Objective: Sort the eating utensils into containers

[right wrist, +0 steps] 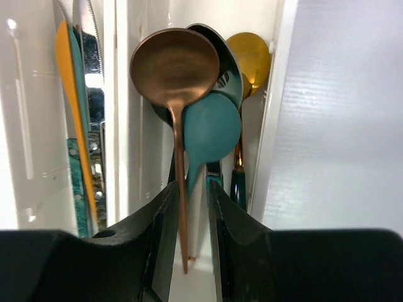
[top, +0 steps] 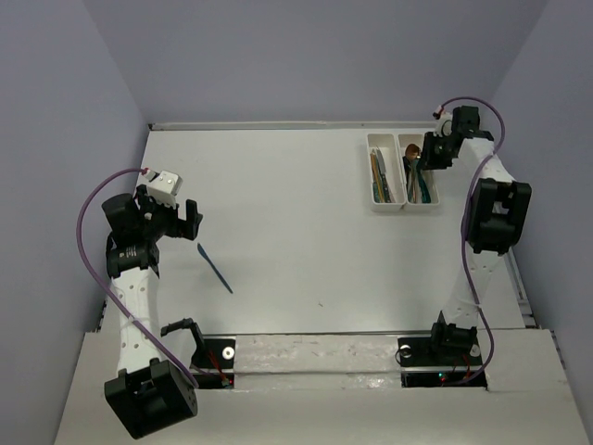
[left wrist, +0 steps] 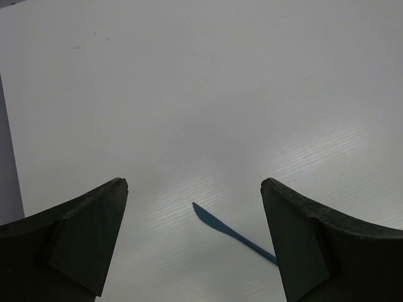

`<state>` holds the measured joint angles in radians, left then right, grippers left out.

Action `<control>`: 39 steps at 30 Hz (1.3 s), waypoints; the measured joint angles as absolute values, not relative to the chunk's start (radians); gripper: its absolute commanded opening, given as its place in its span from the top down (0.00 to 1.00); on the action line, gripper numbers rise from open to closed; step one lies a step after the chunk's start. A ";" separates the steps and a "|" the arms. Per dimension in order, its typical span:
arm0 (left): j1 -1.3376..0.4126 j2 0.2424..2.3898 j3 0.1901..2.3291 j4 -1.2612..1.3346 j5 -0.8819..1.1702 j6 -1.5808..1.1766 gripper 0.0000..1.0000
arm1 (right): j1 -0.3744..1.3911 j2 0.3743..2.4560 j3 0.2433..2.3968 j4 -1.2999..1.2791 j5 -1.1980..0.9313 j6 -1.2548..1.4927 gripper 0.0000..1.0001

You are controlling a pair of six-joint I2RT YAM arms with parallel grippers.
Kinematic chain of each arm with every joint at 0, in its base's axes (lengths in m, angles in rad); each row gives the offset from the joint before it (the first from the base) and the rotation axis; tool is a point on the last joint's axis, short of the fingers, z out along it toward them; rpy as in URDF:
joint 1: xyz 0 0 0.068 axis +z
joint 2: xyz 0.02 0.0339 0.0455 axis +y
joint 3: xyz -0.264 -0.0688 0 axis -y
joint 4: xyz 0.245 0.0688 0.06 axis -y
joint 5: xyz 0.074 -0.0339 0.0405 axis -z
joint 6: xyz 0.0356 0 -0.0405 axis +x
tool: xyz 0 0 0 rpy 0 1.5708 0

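The left hand [left wrist: 194, 184] hangs over the counter [top: 278, 213], fingers spread wide and holding nothing. A blue knife [left wrist: 233, 234] lies below, its far end hidden. Far back, over the right tray [top: 435, 199], the right hand [right wrist: 193, 189] stands nearly closed around a copper spoon [right wrist: 174, 66]; whether it actually grips the spoon is unclear.
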<state>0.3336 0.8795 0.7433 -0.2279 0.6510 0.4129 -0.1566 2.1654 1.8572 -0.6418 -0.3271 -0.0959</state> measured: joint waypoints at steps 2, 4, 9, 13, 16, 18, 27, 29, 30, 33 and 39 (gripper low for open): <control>0.334 0.881 0.743 -0.228 0.638 0.416 0.01 | -0.155 2.123 1.832 -0.641 -0.308 -0.062 0.68; 0.334 0.888 0.743 -0.227 0.618 0.419 0.01 | -0.141 2.027 1.776 -0.628 -0.251 0.027 0.64; 0.334 0.948 0.743 -0.226 0.512 0.444 0.01 | 0.052 1.658 1.594 -0.537 -0.087 0.136 0.51; 0.339 1.006 0.730 -0.229 0.427 0.476 0.01 | 0.456 1.493 1.530 -0.425 0.001 0.200 0.44; 0.351 1.019 0.712 -0.231 0.382 0.491 0.01 | 0.739 1.539 1.526 -0.380 0.046 0.245 0.42; 0.358 1.019 0.705 -0.232 0.361 0.496 0.01 | 0.854 1.633 1.557 -0.377 0.064 0.264 0.42; 0.450 1.001 0.640 -0.215 0.306 0.521 0.01 | 1.132 2.290 2.022 -0.523 0.120 0.277 0.43; 0.473 1.000 0.623 -0.207 0.305 0.527 0.01 | 1.165 2.351 2.083 -0.543 0.118 0.277 0.44; 0.478 1.000 0.617 -0.204 0.305 0.529 0.01 | 1.179 2.373 2.113 -0.563 0.117 0.278 0.45; 0.487 1.001 0.599 -0.197 0.306 0.535 0.01 | 1.204 2.444 2.236 -0.594 0.105 0.287 0.46; 0.492 1.001 0.595 -0.184 0.318 0.547 0.01 | 1.217 2.469 2.284 -0.630 0.109 0.302 0.47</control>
<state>0.4923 1.0008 0.5945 -0.1841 0.3183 0.5472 1.2167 2.4695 2.2841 -0.6296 0.1089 0.3019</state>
